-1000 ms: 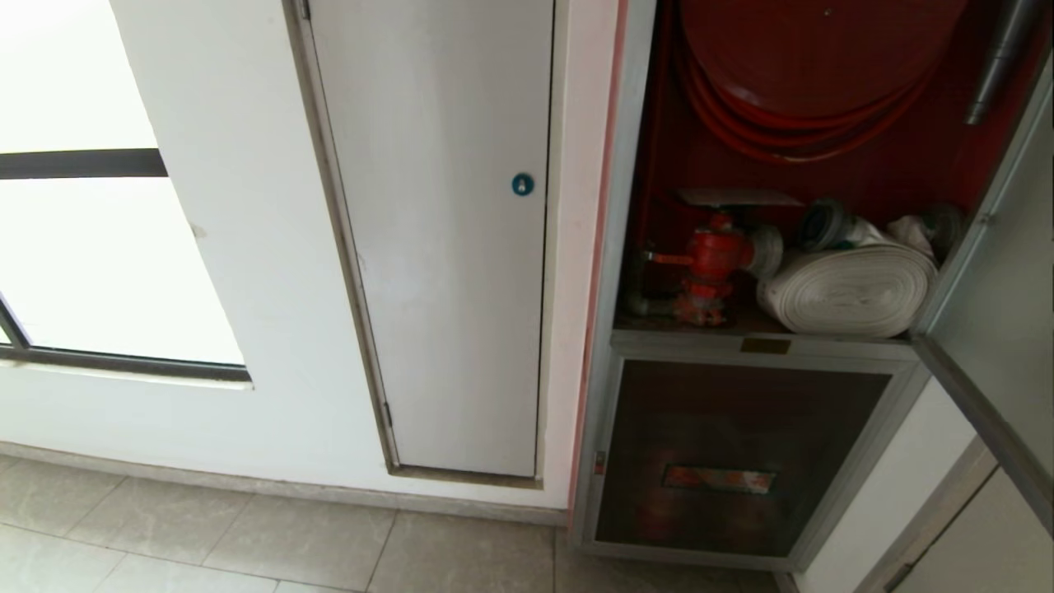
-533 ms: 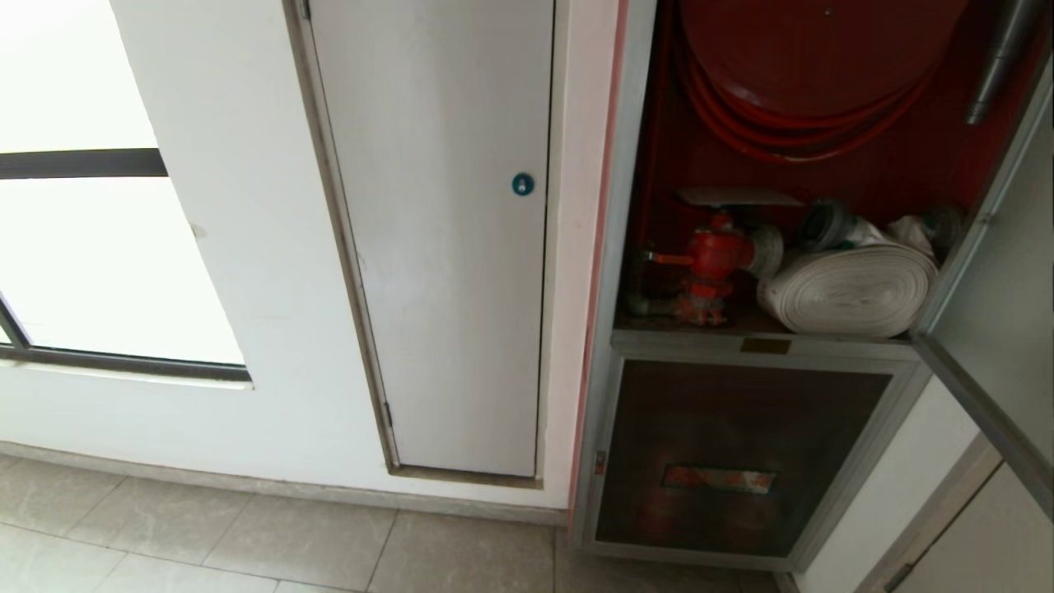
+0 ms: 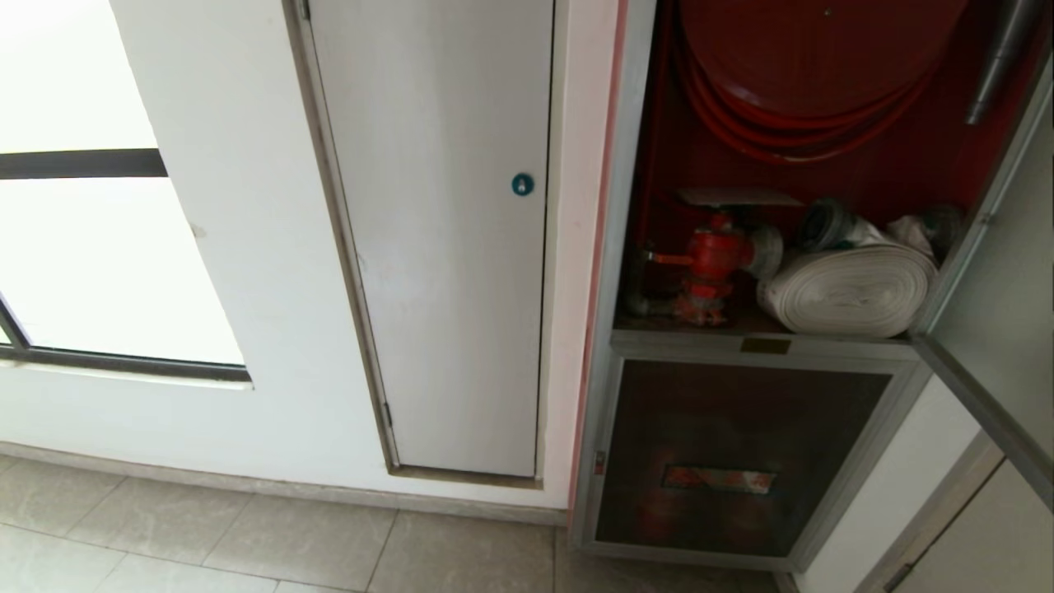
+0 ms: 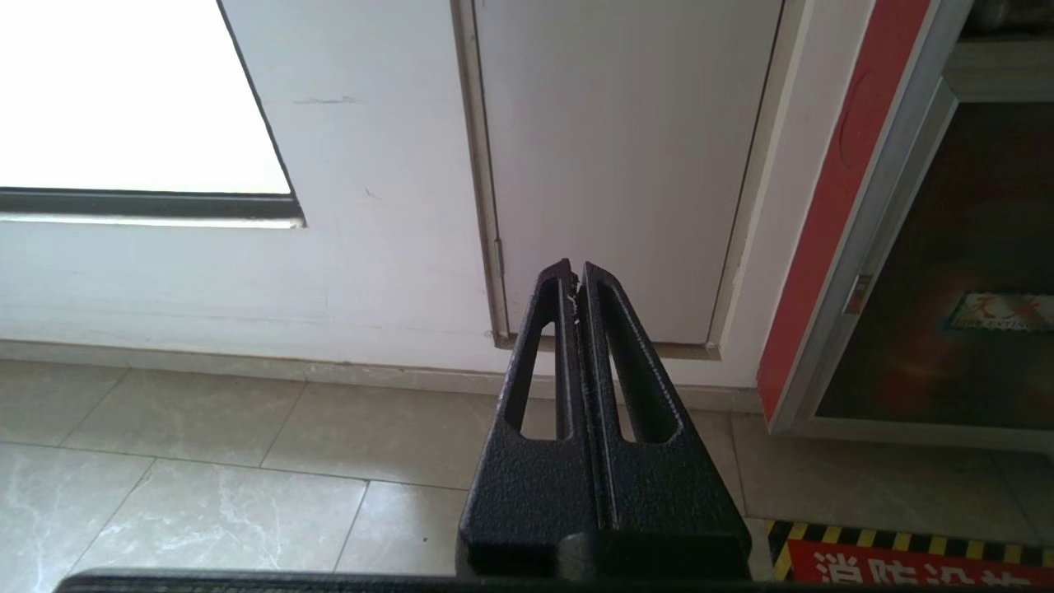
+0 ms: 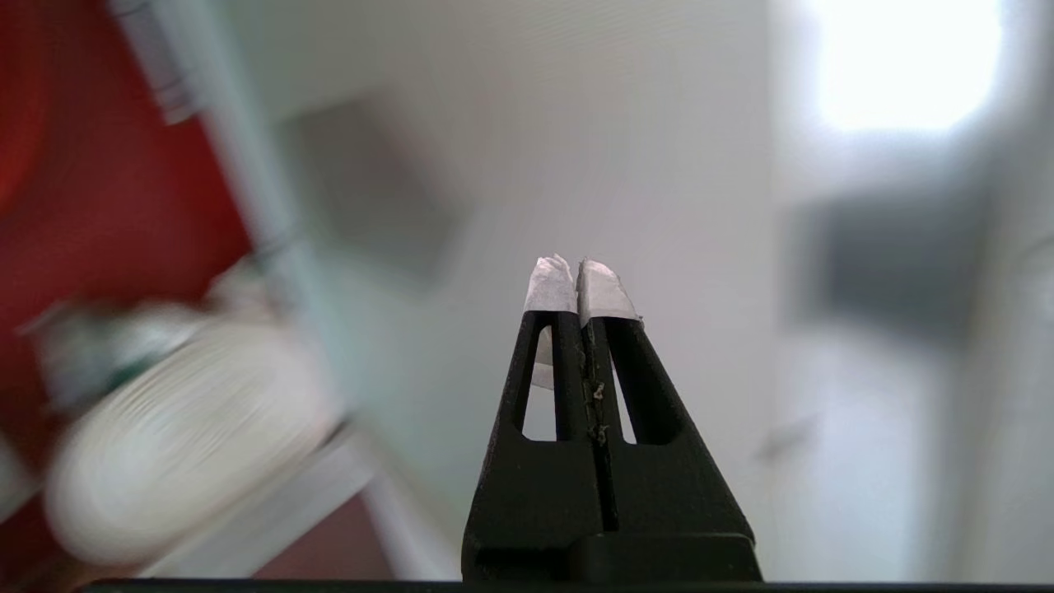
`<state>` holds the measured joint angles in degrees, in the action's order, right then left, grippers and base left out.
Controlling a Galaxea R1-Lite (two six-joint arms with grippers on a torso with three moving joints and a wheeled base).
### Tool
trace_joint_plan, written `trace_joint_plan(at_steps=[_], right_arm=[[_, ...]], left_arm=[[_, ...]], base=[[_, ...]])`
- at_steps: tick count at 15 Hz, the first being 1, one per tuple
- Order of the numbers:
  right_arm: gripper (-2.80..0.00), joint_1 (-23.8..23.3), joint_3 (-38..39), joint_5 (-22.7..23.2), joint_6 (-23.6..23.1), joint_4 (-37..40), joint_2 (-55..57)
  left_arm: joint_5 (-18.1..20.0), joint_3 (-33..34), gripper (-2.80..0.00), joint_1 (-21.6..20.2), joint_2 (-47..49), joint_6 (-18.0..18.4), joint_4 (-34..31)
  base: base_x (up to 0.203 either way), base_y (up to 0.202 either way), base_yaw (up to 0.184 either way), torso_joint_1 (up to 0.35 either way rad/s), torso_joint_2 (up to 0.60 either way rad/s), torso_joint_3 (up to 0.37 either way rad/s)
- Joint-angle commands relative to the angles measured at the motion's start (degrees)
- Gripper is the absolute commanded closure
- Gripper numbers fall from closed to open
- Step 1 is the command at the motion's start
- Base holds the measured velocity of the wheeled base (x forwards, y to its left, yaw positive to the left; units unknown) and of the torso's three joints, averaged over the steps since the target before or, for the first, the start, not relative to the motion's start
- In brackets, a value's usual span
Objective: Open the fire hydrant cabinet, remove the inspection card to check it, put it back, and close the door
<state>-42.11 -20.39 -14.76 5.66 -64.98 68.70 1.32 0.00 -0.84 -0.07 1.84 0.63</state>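
The fire hydrant cabinet (image 3: 613, 272) stands open, with its red hose coil (image 3: 815, 74), red hydrant valve (image 3: 712, 259) and a rolled white hose (image 3: 848, 288) showing inside. Its door (image 3: 1000, 313) is swung out at the right edge of the head view. My right gripper (image 5: 576, 268) is shut with nothing between its taped tips. It points at the door's grey inner face (image 5: 617, 148), beside the white hose (image 5: 189, 428), and does not show in the head view. My left gripper (image 4: 575, 276) is shut and parked low, facing the wall. The inspection card cannot be made out.
A plain white door (image 3: 445, 247) with a round blue lock (image 3: 522, 184) is left of the cabinet, and a bright window (image 3: 99, 247) is further left. Below the open compartment is a smaller dark panel (image 3: 741, 453). Striped warning tape (image 4: 906, 556) lies on the tiled floor.
In the head view the open door's lower edge at the right has shifted slightly upward, so the door has swung a little. Everything else stays put.
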Motion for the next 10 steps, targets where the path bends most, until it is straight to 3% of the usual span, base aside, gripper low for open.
trace_joint_plan(at_steps=[1, 3, 7, 10], right_arm=[[0.00, 6.55, -0.02, 0.34, -0.04, 5.36, -3.89], [0.00, 13.06, -0.64, 3.01, -0.02, 16.15, -9.77], [0.00, 21.24, -5.74, 7.97, 0.00, 36.78, -20.07], [0.00, 25.17, -8.83, 15.69, -0.76, 56.98, -30.11]], left_arm=[[0.00, 0.35, 0.00, 0.01, 0.06, 0.00, 0.03], [0.00, 0.35, 0.00, -0.04, 0.07, 0.00, 0.04], [0.00, 0.35, 0.00, -0.04, 0.02, 0.00, 0.06], [0.00, 0.35, 0.00, -0.04, 0.07, 0.00, -0.02]], base=[[0.000, 0.000, 0.000, 0.000, 0.00, 0.000], [0.000, 0.000, 0.000, 0.000, 0.00, 0.000], [0.000, 0.000, 0.000, 0.000, 0.00, 0.000], [0.000, 0.000, 0.000, 0.000, 0.00, 0.000]])
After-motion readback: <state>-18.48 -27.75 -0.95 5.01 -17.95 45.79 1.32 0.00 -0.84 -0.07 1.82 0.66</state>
